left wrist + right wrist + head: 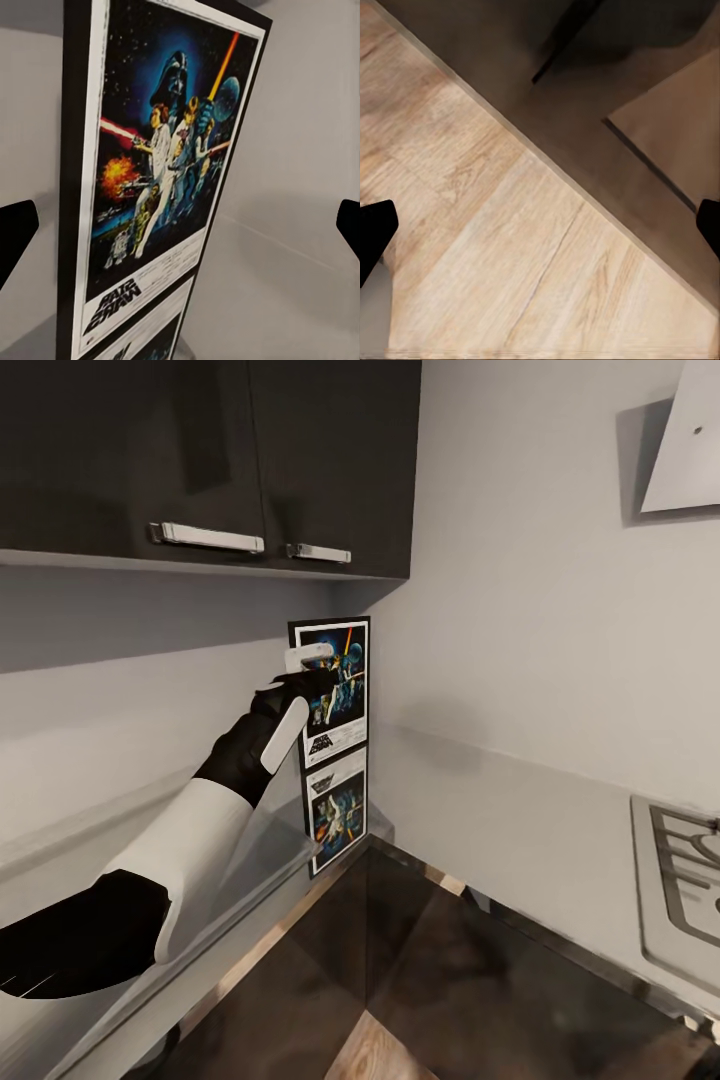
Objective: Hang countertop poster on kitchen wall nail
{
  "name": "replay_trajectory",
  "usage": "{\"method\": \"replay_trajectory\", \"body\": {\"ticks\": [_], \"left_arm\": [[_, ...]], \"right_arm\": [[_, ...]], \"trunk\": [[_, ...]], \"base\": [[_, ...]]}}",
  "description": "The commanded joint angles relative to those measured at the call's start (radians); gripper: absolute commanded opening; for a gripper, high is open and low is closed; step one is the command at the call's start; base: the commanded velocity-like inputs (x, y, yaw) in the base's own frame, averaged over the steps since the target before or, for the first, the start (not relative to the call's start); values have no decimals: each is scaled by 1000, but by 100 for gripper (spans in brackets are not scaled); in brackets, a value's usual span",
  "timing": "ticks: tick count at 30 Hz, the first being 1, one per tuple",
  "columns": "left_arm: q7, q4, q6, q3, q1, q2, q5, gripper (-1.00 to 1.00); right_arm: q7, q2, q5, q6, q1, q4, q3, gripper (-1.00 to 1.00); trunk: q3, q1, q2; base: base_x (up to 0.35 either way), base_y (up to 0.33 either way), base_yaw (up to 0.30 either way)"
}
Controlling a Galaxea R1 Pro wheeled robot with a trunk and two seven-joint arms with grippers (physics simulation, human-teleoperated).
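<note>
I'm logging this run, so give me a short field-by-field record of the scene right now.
poster: upright in the corner, standing on the kitchen countertop, its reflection below
left gripper: at the poster's left edge; fingertips spread wide, not clamped
right gripper: open, fingertip over wooden floor
gas hob: far right on the countertop
upper cabinets: dark, doors closed

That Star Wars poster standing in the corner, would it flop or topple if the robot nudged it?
Probably stiff: the poster stands flat and upright with its black frame unbent. Likely tippy: it stands on a thin edge on the glossy countertop. The left end effector appears open around it, so a nudge might slide it.
</note>
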Motion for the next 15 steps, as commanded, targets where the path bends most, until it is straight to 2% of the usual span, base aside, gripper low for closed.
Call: {"method": "replay_trajectory", "body": {"ticks": [1,15], "left_arm": [[9,-2,2,-2,-1,0,10,100],[9,-8,4,-3,-1,0,12,100]], "right_arm": [[-10,0,5,4,1,0,8,100],[-10,0,5,4,1,6,7,100]], "trunk": [[-1,0,-1],[-1,0,-1]], "base": [[57,0,0],[114,0,0]]}}
